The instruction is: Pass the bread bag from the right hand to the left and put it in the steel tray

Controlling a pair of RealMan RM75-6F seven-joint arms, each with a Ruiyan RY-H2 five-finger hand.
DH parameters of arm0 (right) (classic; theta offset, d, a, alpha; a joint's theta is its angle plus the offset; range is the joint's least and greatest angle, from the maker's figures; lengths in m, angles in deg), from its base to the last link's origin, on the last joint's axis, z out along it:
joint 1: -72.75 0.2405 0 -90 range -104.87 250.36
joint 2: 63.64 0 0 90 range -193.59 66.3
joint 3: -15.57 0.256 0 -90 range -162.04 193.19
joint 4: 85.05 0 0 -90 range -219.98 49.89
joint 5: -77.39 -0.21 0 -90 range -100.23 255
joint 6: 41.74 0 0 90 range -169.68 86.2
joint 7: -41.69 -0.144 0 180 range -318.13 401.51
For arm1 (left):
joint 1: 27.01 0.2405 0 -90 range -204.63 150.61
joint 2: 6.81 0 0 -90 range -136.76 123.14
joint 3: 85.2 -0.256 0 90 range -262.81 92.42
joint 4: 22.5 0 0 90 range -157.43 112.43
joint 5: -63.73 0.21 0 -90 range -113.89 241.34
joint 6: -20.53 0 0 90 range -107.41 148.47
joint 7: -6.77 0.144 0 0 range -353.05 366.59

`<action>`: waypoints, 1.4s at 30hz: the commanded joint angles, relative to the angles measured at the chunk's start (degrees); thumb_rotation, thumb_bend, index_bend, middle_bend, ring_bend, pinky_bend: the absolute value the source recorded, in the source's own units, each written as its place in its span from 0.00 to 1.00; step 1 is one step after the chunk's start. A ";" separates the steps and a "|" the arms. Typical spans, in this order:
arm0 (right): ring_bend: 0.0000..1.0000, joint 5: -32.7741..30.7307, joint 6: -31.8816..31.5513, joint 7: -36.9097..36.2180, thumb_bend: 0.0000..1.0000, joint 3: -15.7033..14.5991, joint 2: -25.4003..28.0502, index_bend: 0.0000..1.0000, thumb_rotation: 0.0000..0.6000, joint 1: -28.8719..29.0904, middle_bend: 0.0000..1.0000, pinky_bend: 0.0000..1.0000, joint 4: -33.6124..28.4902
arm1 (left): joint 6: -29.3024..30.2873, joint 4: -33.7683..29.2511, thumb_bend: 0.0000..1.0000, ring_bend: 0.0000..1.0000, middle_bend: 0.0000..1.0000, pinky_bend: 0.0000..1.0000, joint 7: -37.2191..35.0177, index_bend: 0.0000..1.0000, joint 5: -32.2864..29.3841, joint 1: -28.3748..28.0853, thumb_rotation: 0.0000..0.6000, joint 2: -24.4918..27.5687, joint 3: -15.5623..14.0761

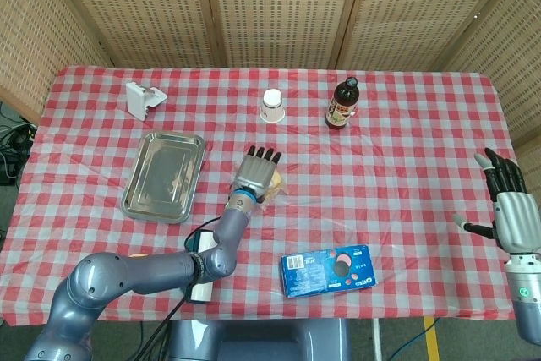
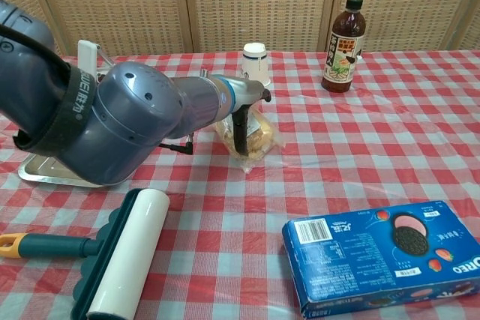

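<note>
Left hand (image 1: 257, 168) seen flat over bread bag (image 1: 274, 182), fingers (image 1: 264, 155) extended and spread; grasp not confirmed, contact w/ bag cannot be told. Bag lies on tablecloth under the fingers, well apart from steel tray (image 1: 163, 175) on its left. Right hand (image 1: 509, 217) held off table edge, fingers apart, nothing held.

Bread bag (image 1: 275, 182) mostly hidden beneath left hand (image 1: 255, 171); steel tray (image 2: 34, 170) behind arm.

checkered table (image 1: 406, 150); tray (image 1: 163, 175), cookie box (image 1: 327, 270)
</note>
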 commanded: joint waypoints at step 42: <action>0.00 4.37 -1.22 4.03 0.02 0.40 0.07 0.08 1.00 -1.18 0.00 0.05 -4.40 | 12.22 -22.02 0.48 0.34 0.34 0.41 -29.52 0.58 34.79 30.35 1.00 27.27 -9.63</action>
